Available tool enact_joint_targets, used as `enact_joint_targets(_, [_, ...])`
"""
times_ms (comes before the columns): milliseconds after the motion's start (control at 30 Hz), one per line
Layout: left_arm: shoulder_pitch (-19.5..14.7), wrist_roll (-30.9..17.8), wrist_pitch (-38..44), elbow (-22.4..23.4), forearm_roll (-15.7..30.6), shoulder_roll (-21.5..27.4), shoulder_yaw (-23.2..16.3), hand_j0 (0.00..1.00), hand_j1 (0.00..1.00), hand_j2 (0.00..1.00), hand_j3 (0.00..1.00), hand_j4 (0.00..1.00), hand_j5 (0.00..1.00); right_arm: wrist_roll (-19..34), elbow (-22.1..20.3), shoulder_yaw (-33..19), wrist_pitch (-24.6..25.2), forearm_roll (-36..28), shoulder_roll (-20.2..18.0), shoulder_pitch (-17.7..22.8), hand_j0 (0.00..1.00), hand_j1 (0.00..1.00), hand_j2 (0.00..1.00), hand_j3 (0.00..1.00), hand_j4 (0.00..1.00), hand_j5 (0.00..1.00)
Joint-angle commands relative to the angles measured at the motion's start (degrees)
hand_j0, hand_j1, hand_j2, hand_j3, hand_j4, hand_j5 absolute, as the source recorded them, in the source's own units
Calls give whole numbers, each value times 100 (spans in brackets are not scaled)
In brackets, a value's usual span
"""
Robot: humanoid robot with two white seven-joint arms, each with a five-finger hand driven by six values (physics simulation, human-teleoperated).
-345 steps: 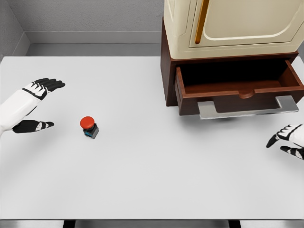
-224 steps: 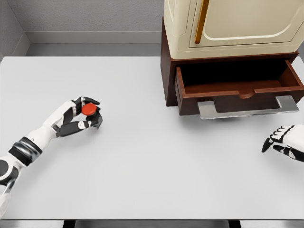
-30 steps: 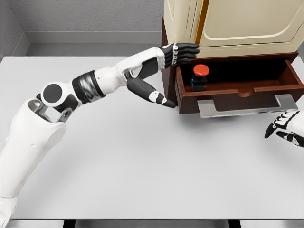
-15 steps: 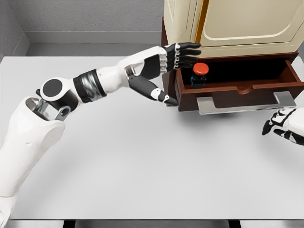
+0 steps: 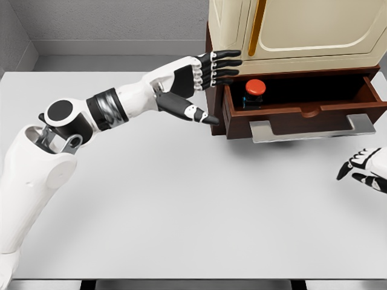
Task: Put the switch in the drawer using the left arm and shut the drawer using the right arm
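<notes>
The switch (image 5: pixel 254 93), a red round button on a dark base, stands upright in the left part of the open brown drawer (image 5: pixel 302 111). My left hand (image 5: pixel 208 84) hovers open just left of the drawer, its fingers stretched toward the cabinet's front corner and its thumb pointing down at the drawer's left end. It holds nothing. Only part of my right hand (image 5: pixel 363 169) shows at the right edge, below and right of the drawer's grey handle (image 5: pixel 311 128), with its fingers relaxed and apart from the drawer.
The drawer belongs to a brown cabinet (image 5: pixel 213 90) with a cream upper unit (image 5: pixel 290 30) at the back right of the white table (image 5: pixel 181 199). Grey walls close off the back and left.
The left hand has drawn back to the left, away from the switch in the drawer. The drawer front now sits slightly further in. The right hand shifted a little lower.
</notes>
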Motion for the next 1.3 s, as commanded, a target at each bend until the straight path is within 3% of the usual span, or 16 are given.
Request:
enact_joint_targets(0, [0, 98, 241, 63, 77, -38, 5, 100, 100, 100, 100, 100, 100, -14, 86, -10, 7, -48, -12, 0, 50, 50, 50, 50, 50, 50])
enact_joint_targets(133, [0, 432, 541, 151, 103, -231, 5, 100, 100, 100, 100, 100, 100, -5, 86, -19, 7, -48, -12, 0, 50, 50, 50, 50, 50, 50])
enact_joint_targets(300, [-70, 476, 629, 415, 94, -337, 5, 100, 100, 100, 100, 100, 100, -5, 94, -19, 7, -48, -21, 0, 50, 50, 50, 50, 50, 50])
enact_joint_targets(1000, [-132, 810, 840, 406, -81, -1066, -206, 100, 100, 100, 100, 100, 100, -5, 112, -19, 7, -39, -12, 0, 50, 50, 50, 50, 50, 50])
enact_joint_targets(1267, [-141, 819, 875, 265, -37, -821, -56, 100, 100, 100, 100, 100, 100, -5, 147, -19, 7, -48, -12, 0, 50, 50, 50, 50, 50, 50])
